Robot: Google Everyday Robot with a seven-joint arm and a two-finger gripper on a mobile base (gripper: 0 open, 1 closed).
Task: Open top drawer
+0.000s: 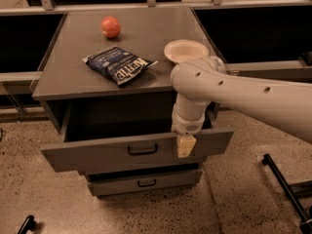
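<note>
Top drawer (97, 155): nearest thing, its front stands pulled out toward the near side, well clear of the cabinet; long axis runs left to right.
Handle (143, 150): black bar at the front's centre, left of the gripper.
Gripper (186, 146): hangs from the arm (243, 96) at the front's top edge, right of centre, reaching down over the face; whether it is clenched or released cannot be told.
Coming move: judged, any further pull goes straight nearward along the slides.
Drawer box: dark inside, no contents visible.
Lower drawer (146, 182): set back beneath, shut.
Cabinet top (68, 67): chip bag (118, 65) at the centre, bowl (185, 50) to the right, apple (110, 27) farthest.
</note>
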